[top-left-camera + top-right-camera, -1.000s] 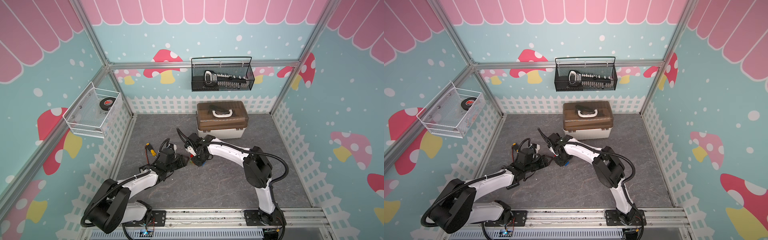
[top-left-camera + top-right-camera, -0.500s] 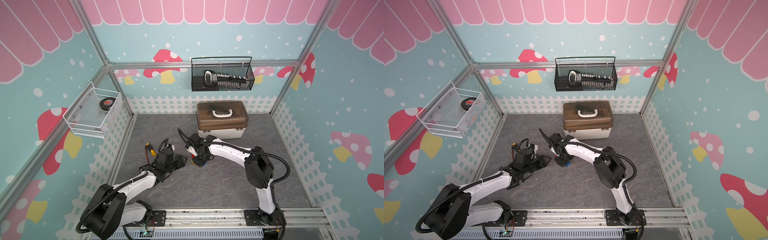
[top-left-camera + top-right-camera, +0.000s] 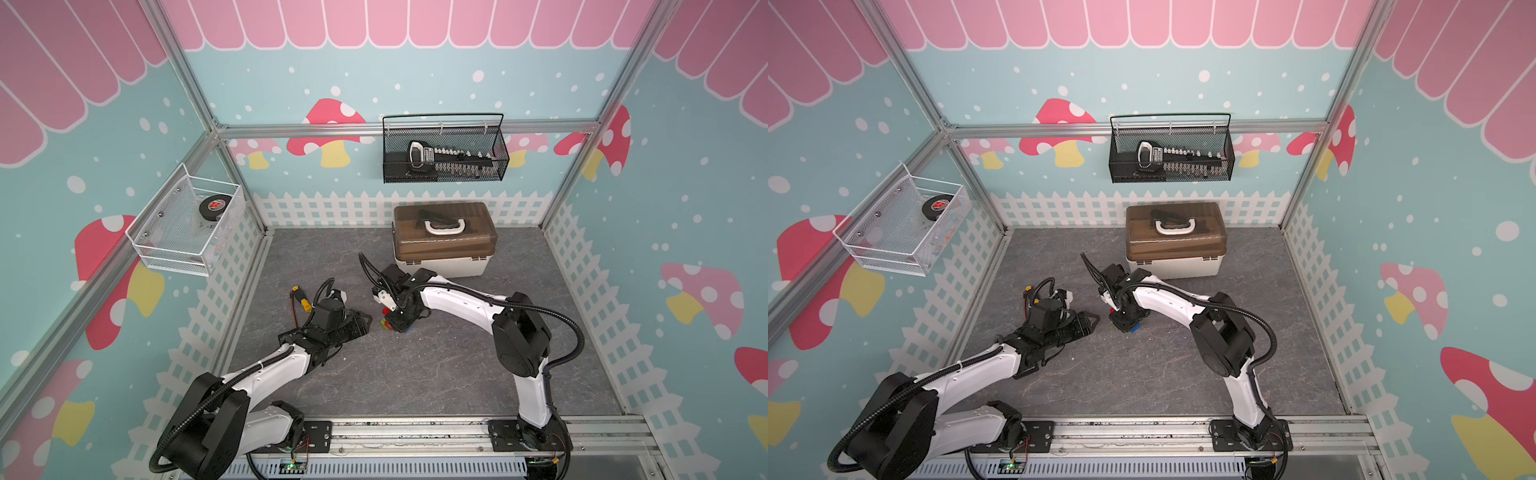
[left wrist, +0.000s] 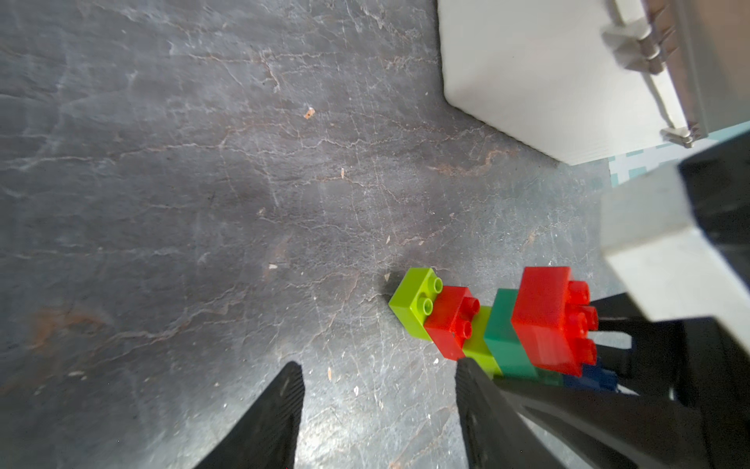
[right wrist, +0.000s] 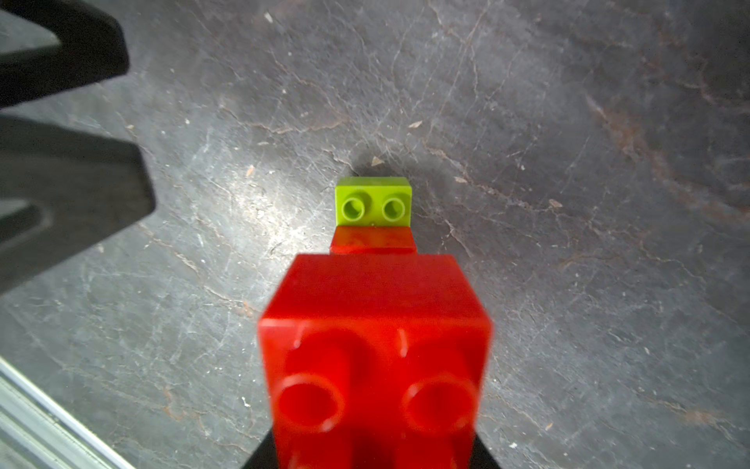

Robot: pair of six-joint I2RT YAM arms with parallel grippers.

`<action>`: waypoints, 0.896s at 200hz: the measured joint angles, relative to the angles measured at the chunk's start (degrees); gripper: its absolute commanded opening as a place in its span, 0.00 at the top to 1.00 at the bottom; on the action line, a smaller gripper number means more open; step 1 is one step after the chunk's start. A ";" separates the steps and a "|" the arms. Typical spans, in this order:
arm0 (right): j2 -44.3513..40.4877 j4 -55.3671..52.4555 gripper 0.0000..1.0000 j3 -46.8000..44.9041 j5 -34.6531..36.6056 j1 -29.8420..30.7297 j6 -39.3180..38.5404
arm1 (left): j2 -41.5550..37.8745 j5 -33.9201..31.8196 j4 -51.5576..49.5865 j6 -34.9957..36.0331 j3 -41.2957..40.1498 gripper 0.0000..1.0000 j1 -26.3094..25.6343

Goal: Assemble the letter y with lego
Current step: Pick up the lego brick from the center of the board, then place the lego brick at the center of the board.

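Note:
The lego bricks are held joined as the letter y point(image 4: 487, 325) over the grey floor: a lime brick point(image 4: 414, 302), a small red one and another lime form the stem, then a dark green bar point(image 4: 503, 333). A larger red brick point(image 5: 373, 345) sits on the bar, and a blue brick point(image 4: 592, 379) peeks out beside it. My right gripper point(image 3: 399, 320) is shut on the bricks beneath that larger red brick and hides most of the cluster point(image 3: 1125, 326) in both top views. My left gripper point(image 4: 377, 390) stands open and empty just beside the stem, one finger point(image 4: 479, 406) close to it.
A brown-lidded toolbox point(image 3: 444, 239) stands behind the right arm. A yellow-handled screwdriver point(image 3: 305, 305) lies left of the left gripper. A black wire basket point(image 3: 444, 153) hangs on the back wall and a white mesh basket point(image 3: 187, 224) on the left wall.
The right gripper has shifted slightly sideways with the red brick. The left arm's rear links have shifted a little; its gripper stays open in the same place.

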 measured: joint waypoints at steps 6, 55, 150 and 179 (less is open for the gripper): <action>-1.42 0.76 0.82 -1.36 -1.16 -0.31 0.24 | -0.81 -0.11 -0.50 0.02 0.00 0.38 0.04; -13.14 9.01 0.82 -14.16 -11.82 -2.08 2.75 | -6.34 -0.61 -4.28 0.44 0.00 0.38 2.21; -16.68 26.36 0.81 -32.00 -29.53 -2.82 9.35 | -7.54 -0.74 -7.37 0.44 0.00 0.38 2.40; -16.68 30.88 0.79 -35.30 -32.63 -3.19 11.15 | -7.37 -0.74 -7.52 0.44 0.00 0.38 2.40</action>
